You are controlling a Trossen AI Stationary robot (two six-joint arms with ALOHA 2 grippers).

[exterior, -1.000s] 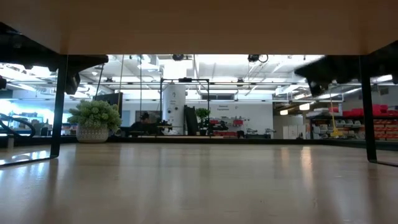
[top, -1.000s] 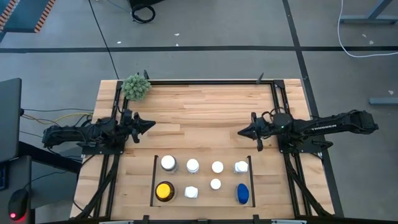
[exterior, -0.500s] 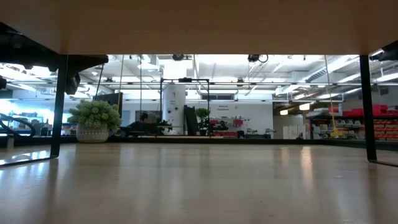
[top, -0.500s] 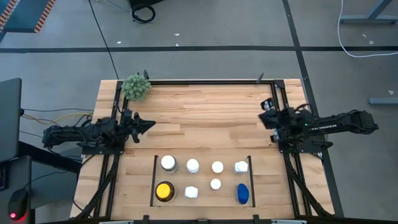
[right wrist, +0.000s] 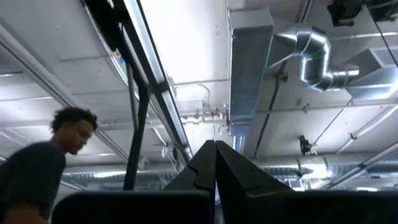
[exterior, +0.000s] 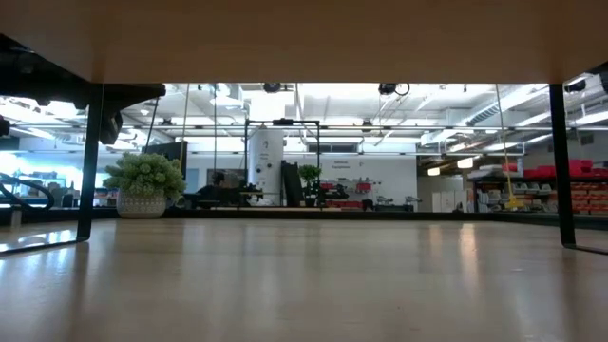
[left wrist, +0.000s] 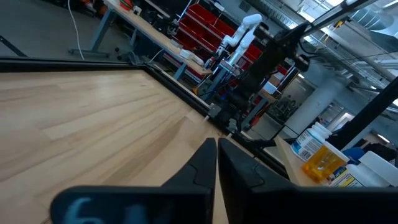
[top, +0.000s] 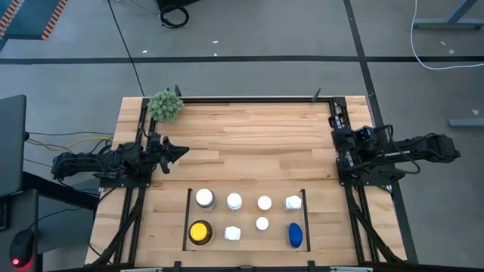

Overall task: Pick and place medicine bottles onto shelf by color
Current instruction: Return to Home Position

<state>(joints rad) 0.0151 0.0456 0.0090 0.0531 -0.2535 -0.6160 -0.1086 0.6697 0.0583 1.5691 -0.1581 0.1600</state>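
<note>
Several medicine bottles stand upright in the shelf bay near the table's front edge: white-capped ones, a yellow-capped one and a blue one. Some also show in the left wrist view. My left gripper is shut and empty at the table's left side, pointing right, its fingertips closed together. My right gripper is folded back at the table's right edge, shut and empty, pointing up at the ceiling.
A green fuzzy plant ball sits at the far left corner and shows in the low view. Black frame rails run along the table's edges. Bare wood planks lie between the arms. A person shows in the right wrist view.
My right gripper has drawn back from over the table toward the right edge and tipped upward, staying shut and empty. The bottles have kept still.
</note>
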